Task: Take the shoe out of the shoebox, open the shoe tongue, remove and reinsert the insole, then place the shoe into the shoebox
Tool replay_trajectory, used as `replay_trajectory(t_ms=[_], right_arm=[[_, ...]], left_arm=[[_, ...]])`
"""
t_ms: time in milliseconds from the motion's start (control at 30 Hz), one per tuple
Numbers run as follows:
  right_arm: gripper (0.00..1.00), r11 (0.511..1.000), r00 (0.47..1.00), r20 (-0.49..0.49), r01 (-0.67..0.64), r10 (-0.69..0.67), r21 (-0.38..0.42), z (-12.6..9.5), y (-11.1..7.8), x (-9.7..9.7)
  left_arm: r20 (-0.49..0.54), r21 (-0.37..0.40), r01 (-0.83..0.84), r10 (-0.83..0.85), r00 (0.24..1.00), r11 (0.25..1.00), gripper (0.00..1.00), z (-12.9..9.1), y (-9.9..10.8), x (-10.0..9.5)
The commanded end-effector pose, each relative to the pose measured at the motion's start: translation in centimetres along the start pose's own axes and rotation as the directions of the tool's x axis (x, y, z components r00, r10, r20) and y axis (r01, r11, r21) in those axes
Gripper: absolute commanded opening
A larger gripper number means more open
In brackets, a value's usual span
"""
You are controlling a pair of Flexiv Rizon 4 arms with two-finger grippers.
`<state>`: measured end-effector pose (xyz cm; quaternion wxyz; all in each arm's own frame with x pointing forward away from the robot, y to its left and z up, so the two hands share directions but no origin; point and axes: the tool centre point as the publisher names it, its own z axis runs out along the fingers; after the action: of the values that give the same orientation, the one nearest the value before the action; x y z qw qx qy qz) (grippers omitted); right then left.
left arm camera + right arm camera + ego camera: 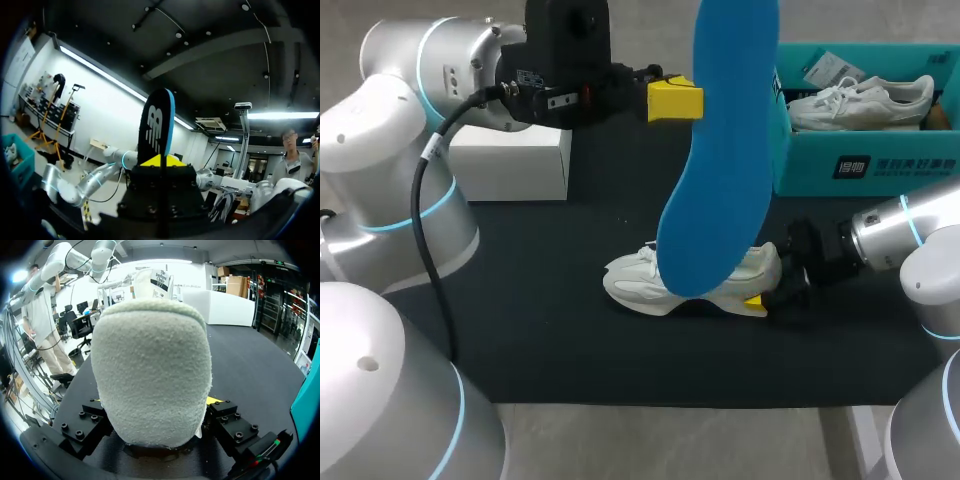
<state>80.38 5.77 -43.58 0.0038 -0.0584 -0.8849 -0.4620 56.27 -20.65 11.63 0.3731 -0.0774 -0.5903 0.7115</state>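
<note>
My left gripper [676, 100] is raised high above the table, shut on a blue insole [720, 150] that hangs down in front of the shoe. In the left wrist view the insole [156, 125] stands up dark-faced with a blue edge from between the yellow tips [161, 161]. A white shoe [632, 285] lies on the black mat, toe to the left. My right gripper [760, 288] comes in from the right and holds its heel, one yellow tip showing beneath it. In the right wrist view the fuzzy pale heel [152, 370] fills the space between the fingers of my right gripper [157, 440].
A teal shoebox [870, 170] stands at the back right with a second white shoe [865, 100] inside. A white box [515, 160] sits at the back left. The black mat [550, 330] ends near the table's front edge.
</note>
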Motion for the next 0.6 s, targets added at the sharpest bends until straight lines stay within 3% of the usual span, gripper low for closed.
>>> replay_trajectory(t_ms=[33,600], right_arm=[[0.0,1.0,1.0,0.002,-0.001,0.001,0.003,0.39,-0.22,0.04],[0.0,1.0,1.0,0.002,-0.001,0.001,0.003,0.39,-0.22,0.04]], left_arm=[[-0.026,0.031,-0.012,0.013,1.0,0.999,0.0,0.24,0.18,-0.56],[-0.008,0.03,0.011,-0.011,1.0,0.999,0.0,0.3,0.33,-0.83]])
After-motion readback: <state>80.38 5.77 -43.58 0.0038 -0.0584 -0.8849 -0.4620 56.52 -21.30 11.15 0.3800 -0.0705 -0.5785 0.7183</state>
